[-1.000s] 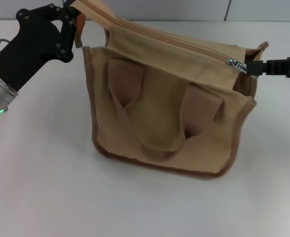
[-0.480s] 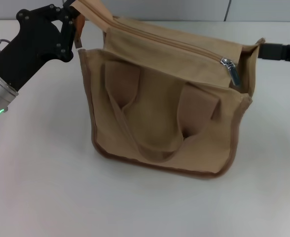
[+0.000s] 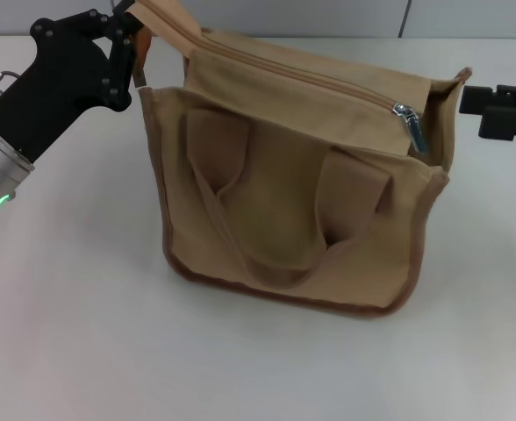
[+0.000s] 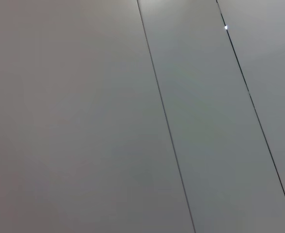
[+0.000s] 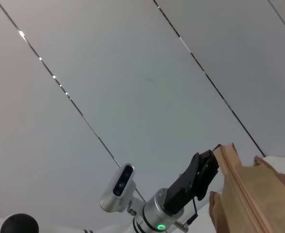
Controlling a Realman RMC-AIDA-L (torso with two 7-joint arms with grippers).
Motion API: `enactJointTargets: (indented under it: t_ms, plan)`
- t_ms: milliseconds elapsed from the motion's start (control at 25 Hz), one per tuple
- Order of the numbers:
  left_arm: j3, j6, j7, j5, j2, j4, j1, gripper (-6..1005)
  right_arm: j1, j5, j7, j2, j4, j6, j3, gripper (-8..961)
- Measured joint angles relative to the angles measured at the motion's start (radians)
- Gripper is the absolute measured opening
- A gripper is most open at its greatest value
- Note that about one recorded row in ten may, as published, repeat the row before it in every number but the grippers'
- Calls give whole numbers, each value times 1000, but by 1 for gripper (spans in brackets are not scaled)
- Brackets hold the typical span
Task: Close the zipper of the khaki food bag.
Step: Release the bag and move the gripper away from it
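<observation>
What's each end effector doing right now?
Left end effector: shut on the far corner of the boxy khaki canvas food bag.
Right end effector: beside the bag, holding nothing; partly open and still opening.

Left gripper [image 5: 214,160] pinches the khaki food bag [image 5: 251,199] corner

Left gripper [image 3: 128,26] raised at far left, jaws clamped shut; right gripper [image 3: 469,98] extends from the right.

Head camera looks down on the bag [image 3: 297,184] on the table [image 3: 82,333] from close above. Left wrist camera faces only panelled wall [image 4: 84,121]. Right wrist camera looks across, sharing the bag's corner [image 5: 249,194] and left tool [image 5: 211,162].
</observation>
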Motion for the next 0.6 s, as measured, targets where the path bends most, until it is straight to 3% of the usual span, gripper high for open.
enactJointTargets:
  t_ms: [160,600]
  plan:
    - [-1,-7,1,-27,-2,-1,8,9,-7,-3,-39,2,5,12,0,715]
    - [-2,-76,-149,-141,5,6,17,50,-14,-18,-78,10,7,10,-2,756]
